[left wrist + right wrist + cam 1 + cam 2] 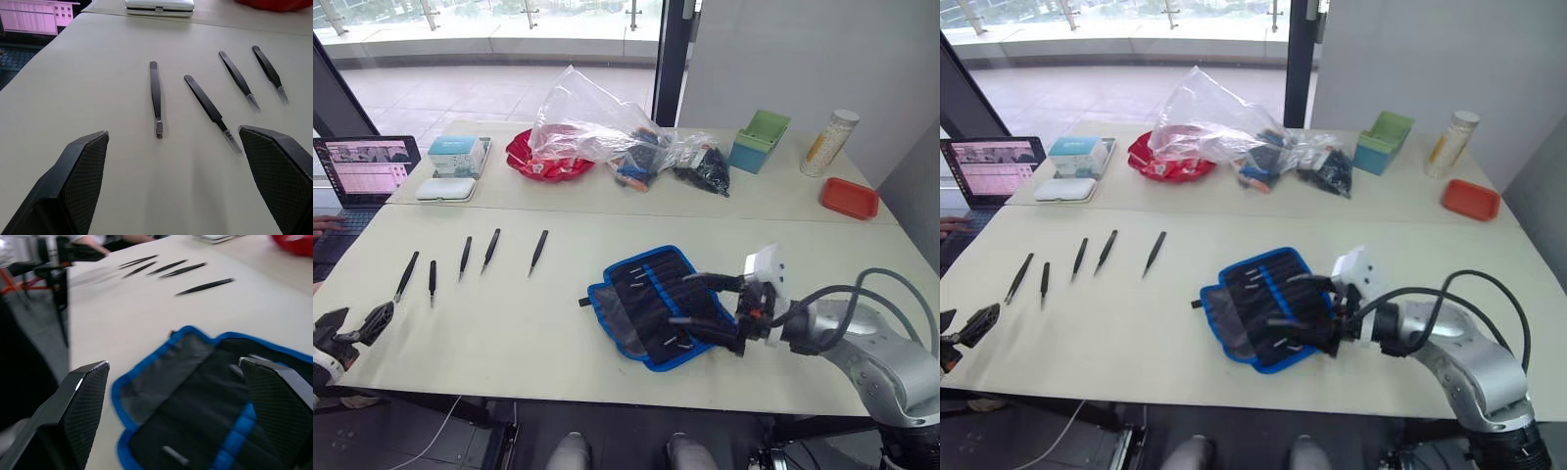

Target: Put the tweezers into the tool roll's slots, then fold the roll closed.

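By the look of things the task is barely begun: all five tweezers (463, 258) lie loose in a row on the left part of the worktop (548, 323), well apart from the tool roll (651, 304), and none sits in the slots (656, 294). The roll lies spread open, inner face up, on the right part of the worktop near its front edge, its blue border and blue centre stripe showing; a few small pale pieces show across its pockets, but what they are cannot be told. The right gripper (700, 304) reaches over the roll's right edge with its jaws spread wide and nothing between them; whether they touch the fabric cannot be told. The left gripper (357, 325) hangs at the worktop's front-left corner, near the leftmost tweezer, jaws parted and empty. What is left, then, is every insertion and the folding. Counted: five tweezers, one tool roll, one row of slots whose number cannot be told, two grippers. Along the far side stand a laptop (367, 168), a red dish (543, 157), a clear plastic bag (607, 132), a green box (759, 140), a red tray (849, 198) and a bottle (829, 140), one of each.
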